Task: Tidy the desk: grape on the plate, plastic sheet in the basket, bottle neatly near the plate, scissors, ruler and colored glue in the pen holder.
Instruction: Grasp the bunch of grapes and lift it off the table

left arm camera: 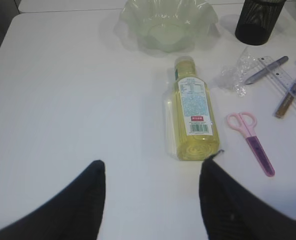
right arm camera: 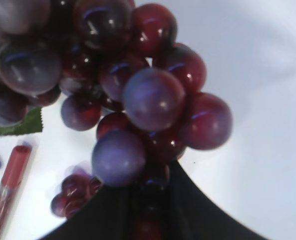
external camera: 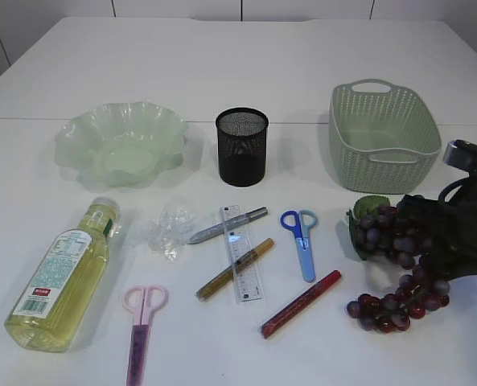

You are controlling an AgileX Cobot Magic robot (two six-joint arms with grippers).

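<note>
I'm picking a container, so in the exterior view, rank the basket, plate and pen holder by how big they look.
1. plate and basket: alike in apparent size, so not ranked against each other.
2. pen holder: plainly smallest.
All three stand in one row at like distance.

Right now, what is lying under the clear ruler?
Under the clear ruler lies the gold glue pen, crossing beneath it and visible through the plastic. The silver glue pen reaches its upper end; whether they overlap is unclear.
</note>
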